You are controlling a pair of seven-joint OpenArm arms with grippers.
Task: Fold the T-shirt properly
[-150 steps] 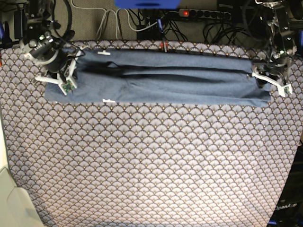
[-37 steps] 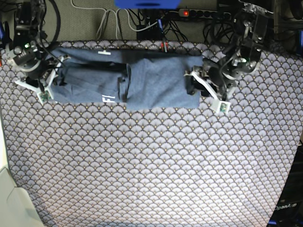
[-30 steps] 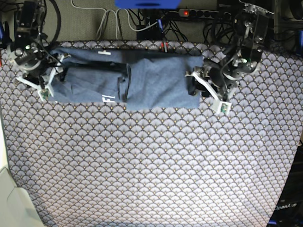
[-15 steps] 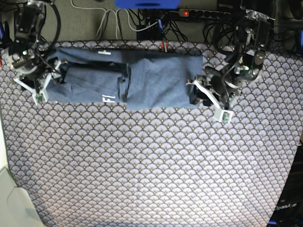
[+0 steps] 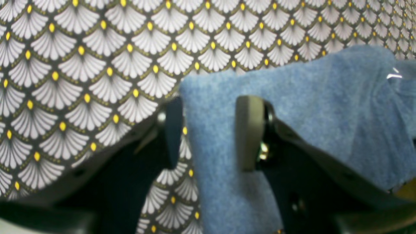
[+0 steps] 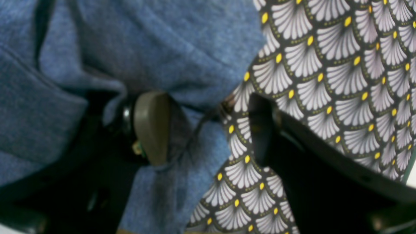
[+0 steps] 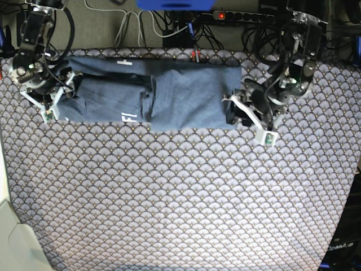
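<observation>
The T-shirt [image 7: 152, 99] lies folded into a band along the far edge of the bench [image 7: 180, 203], on the scallop-patterned tablecloth [image 7: 186, 192], with wide bare cloth in front of it. The left gripper [image 7: 251, 118] reaches in from the far side, tilted down at the shirt's folded end, jaws partly open astride the fabric edge, one pad over the shirt. The right gripper [image 7: 53, 99] hovers at the opposite end, jaws wide, one pad over bunched fabric, nothing clamped.
</observation>
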